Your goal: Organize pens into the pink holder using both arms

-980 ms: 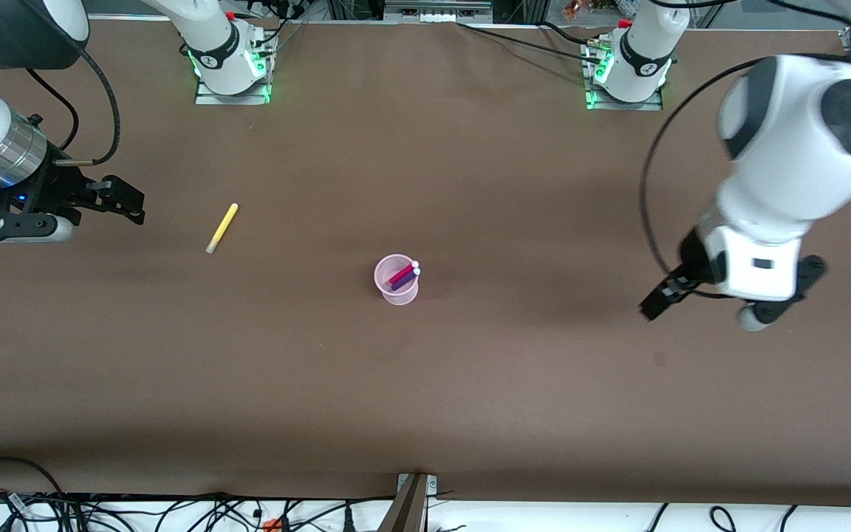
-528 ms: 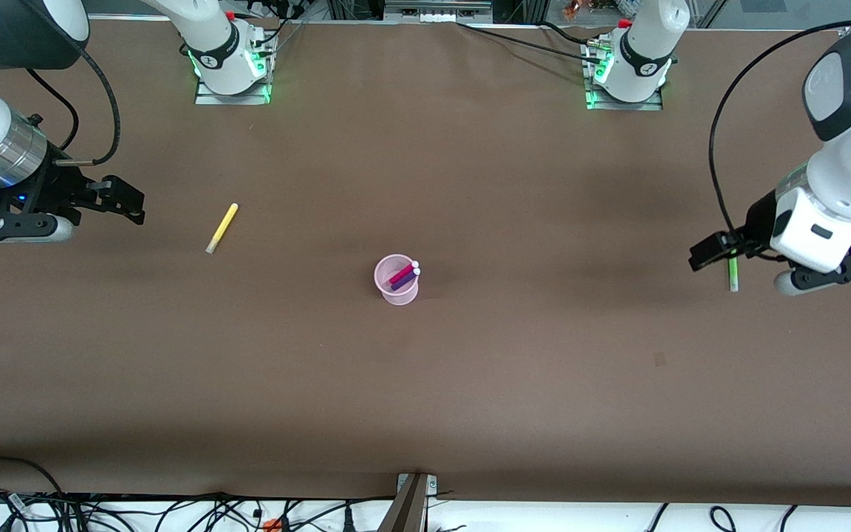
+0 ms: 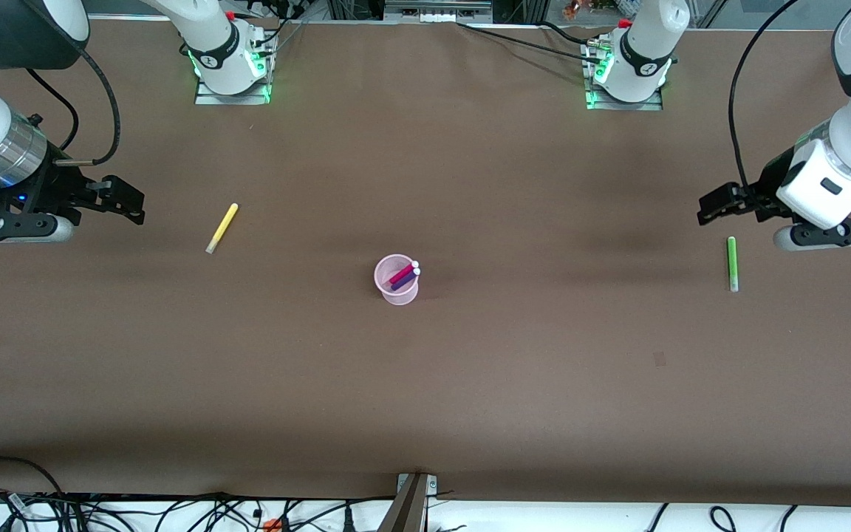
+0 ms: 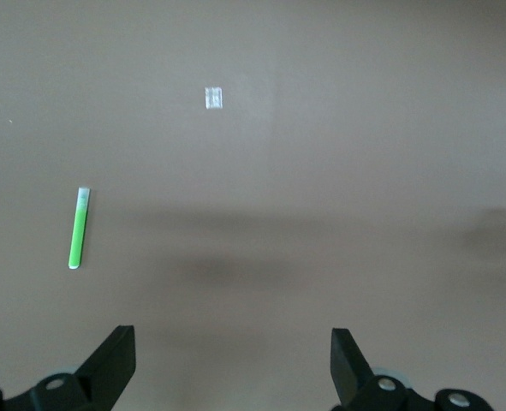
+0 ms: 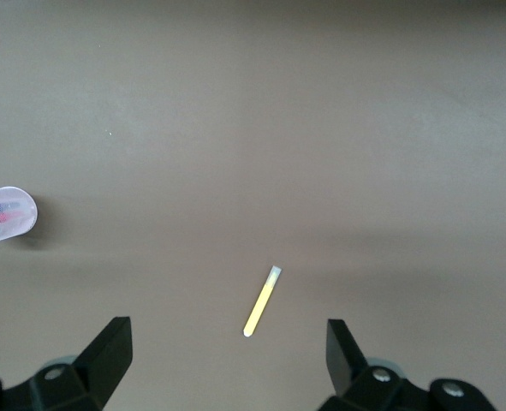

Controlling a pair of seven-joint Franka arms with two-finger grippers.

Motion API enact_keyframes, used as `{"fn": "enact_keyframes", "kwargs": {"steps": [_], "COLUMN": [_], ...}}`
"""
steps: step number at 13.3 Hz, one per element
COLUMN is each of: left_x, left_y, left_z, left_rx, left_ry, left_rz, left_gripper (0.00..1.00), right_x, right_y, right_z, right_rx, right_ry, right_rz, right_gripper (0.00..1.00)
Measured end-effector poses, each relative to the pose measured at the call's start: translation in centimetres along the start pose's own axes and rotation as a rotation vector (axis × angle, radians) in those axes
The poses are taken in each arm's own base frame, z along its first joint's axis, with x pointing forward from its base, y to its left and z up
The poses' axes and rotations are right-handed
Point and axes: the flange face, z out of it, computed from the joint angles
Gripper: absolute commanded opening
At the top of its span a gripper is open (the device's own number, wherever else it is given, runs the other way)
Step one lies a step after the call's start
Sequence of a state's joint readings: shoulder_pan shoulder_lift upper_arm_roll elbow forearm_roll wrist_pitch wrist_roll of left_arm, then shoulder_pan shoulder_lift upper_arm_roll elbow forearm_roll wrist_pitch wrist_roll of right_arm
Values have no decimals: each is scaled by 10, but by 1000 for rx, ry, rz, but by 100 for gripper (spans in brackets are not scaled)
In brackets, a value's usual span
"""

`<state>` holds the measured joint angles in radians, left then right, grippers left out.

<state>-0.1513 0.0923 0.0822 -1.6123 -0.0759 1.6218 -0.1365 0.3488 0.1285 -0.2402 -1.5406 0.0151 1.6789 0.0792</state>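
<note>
A small pale mark (image 3: 660,359) is seen on the brown table (image 3: 425,399), nearest the front camera. The pink holder (image 3: 396,280) stands mid-table with the magenta pen (image 3: 402,273) and purple pen (image 3: 405,279) leaning inside. The green pen (image 3: 731,263) lies flat toward the left arm's end, the yellow pen (image 3: 221,227) toward the right arm's end, nothing lying between either and the holder. The left gripper (image 3: 713,206) is held over bare table just beside the green pen, fingers spread apart and empty. The right gripper (image 3: 124,201) is held beside the yellow pen, likewise spread and empty.

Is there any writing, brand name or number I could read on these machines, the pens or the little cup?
None can be read.
Round marks on the two arm bases: too small to make out.
Pink cup, yellow pen, green pen: no lettering shows.
</note>
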Motion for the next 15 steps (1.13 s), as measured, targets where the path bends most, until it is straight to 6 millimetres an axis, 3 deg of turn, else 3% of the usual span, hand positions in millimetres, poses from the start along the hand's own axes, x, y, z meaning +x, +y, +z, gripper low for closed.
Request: {"fn": "enact_keyframes", "kwargs": {"steps": [3,8,15], "left_x": [0,3,2], "left_y": [-6,-38,-38], "left_z": [-6,-10,-10], "left_rx": [-1,-6,-11], "left_ry": [0,-1,-7], "left_rz": [5,-34,-27], "left_gripper": [100,100,100], "right_x": [0,0,0], "right_y": [0,0,0], "right_z": [0,0,0], "right_rx": [0,0,0], "right_ry": [0,0,0], "right_rz": [0,0,0], "right_gripper": [100,100,100]}}
